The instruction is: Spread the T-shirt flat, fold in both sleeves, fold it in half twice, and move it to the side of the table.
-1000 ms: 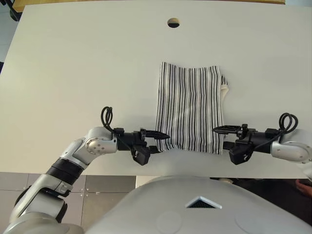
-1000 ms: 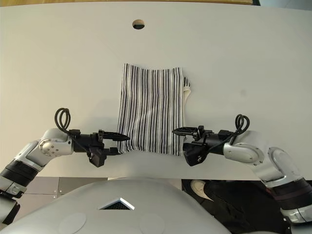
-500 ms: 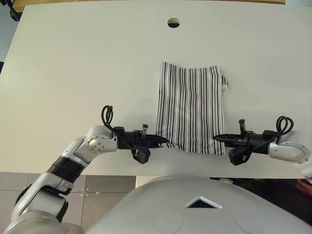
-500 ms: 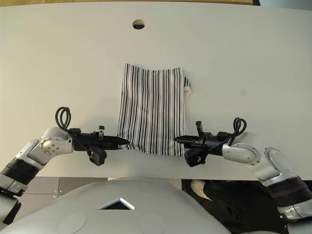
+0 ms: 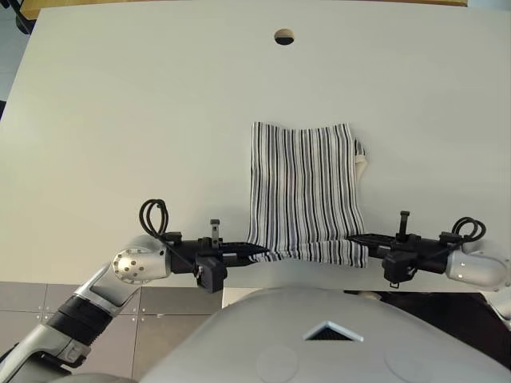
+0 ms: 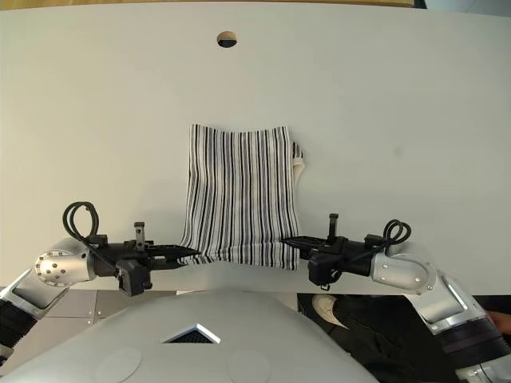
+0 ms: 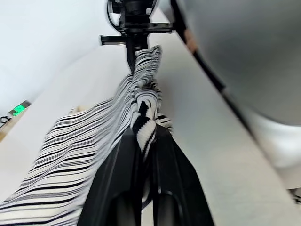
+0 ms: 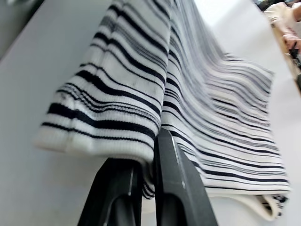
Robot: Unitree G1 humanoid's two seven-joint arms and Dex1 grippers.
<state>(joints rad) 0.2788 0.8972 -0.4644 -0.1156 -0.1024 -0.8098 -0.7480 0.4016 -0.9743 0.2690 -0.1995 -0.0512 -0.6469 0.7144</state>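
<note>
Sleeves look folded in already: the black-and-white striped knit T-shirt (image 5: 305, 191) lies as a narrow rectangle near the front edge of the white table (image 5: 144, 120). The left gripper (image 5: 254, 250) and right gripper (image 5: 355, 238) each pinch a near hem corner. Both half-folds and the move aside appear to remain.

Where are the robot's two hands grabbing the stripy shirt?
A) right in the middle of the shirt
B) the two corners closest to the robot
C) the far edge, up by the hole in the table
B: the left hand and the right hand are each shut on a near corner of the T-shirt, and both wrist views show striped cloth pinched in the hand.
</note>
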